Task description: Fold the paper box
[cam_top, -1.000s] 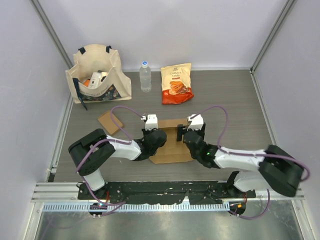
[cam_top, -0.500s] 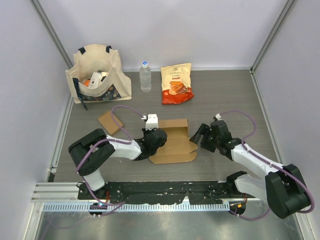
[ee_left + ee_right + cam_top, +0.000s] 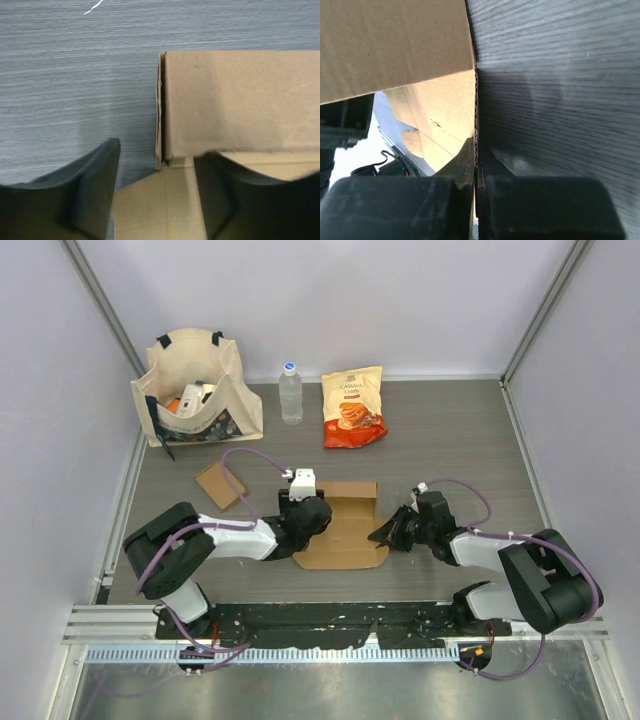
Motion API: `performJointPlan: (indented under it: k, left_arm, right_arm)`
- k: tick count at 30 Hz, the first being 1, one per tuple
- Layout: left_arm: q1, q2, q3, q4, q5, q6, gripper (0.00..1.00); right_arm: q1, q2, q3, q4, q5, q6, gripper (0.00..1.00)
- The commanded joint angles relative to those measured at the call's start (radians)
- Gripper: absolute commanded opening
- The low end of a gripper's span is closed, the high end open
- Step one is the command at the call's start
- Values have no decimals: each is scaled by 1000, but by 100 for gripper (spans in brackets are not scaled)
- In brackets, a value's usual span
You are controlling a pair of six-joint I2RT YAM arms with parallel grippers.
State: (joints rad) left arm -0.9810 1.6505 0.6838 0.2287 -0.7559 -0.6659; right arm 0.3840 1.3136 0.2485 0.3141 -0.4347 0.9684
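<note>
The paper box is a brown cardboard blank lying partly folded on the dark table between my two arms. My left gripper is at its left side. In the left wrist view that gripper is open, its fingers apart over a flat flap, with a raised cardboard wall just ahead. My right gripper lies low at the box's right edge. In the right wrist view it is shut on the thin edge of a cardboard flap.
A cloth tote bag with items in it stands at the back left. A water bottle and an orange snack bag are behind the box. A small loose cardboard piece lies left of the box.
My right gripper swung out to the right, dropped back to the box's right edge and shut on a flap. My left gripper opened. The box's right flap shifted.
</note>
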Motion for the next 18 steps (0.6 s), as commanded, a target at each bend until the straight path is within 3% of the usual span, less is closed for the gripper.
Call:
performJointPlan:
  k: [1, 3, 6, 9, 10, 13, 16, 18]
  left_arm:
    - [-2, -206, 2, -173, 53, 14, 72]
    - [-1, -291, -15, -219, 134, 28, 83]
    - [-2, -499, -38, -373, 272, 17, 83]
    - [-2, -688, -95, -359, 432, 73, 78]
    - [-4, -714, -98, -348, 548, 101, 76]
    - [-42, -697, -29, -411, 722, 225, 75]
    - [-192, -556, 94, -532, 679, 426, 80]
    - [-310, -432, 179, -607, 574, 567, 85]
  right_arm:
    - [-3, 9, 69, -116, 33, -17, 1]
    - [-2, 1, 127, -229, 45, -33, 1]
    - [-19, -8, 182, -375, 47, -63, 1]
    - [-53, -1, 192, -386, -45, -34, 1]
    - [-59, 12, 192, -379, -67, -25, 1]
    - [-71, 35, 199, -354, -149, 4, 1]
    - [-77, 58, 210, -343, -209, 15, 1]
    - [-83, 65, 216, -343, -232, 18, 1]
